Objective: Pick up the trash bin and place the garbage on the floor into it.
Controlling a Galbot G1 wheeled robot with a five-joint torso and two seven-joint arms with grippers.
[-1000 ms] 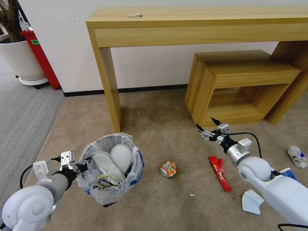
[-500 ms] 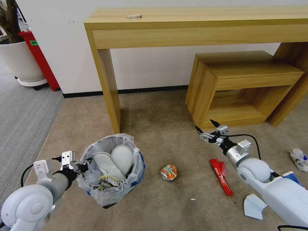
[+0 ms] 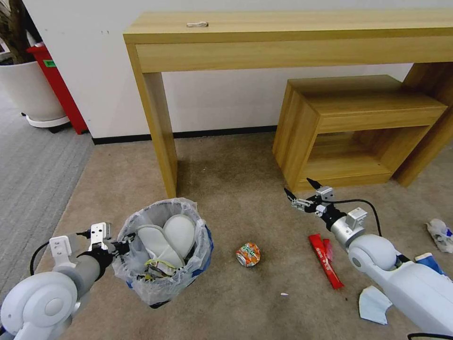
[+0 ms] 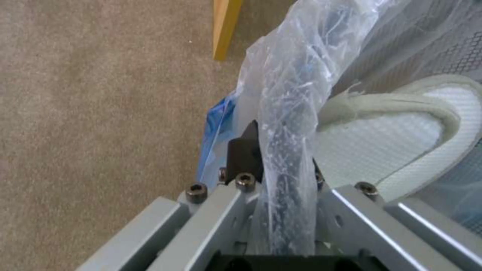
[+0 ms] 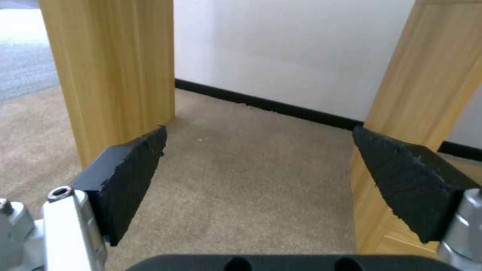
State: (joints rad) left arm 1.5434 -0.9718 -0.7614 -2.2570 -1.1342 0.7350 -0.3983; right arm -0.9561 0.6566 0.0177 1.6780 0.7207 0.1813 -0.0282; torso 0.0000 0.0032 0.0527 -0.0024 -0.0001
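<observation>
Left gripper [image 3: 123, 245] fingers pinch the trash bin [image 3: 163, 250] rim between them; right gripper [image 3: 298, 191] fingers spread, nothing between them.

The bin [image 3: 163, 283] wore a crinkly, glossy translucent plastic bag [image 4: 291, 98]; inside lay slippers [image 3: 165, 238] of white woven cloth; the carpet [image 3: 226, 184] at the frame's centre looked matt, short-piled; the desk [image 3: 283, 38] across the top showed smooth wood grain; the can [image 3: 248, 254] was shiny crushed metal; the right gripper [image 5: 261, 180] bore rough matt black pads [image 5: 128, 177].
</observation>
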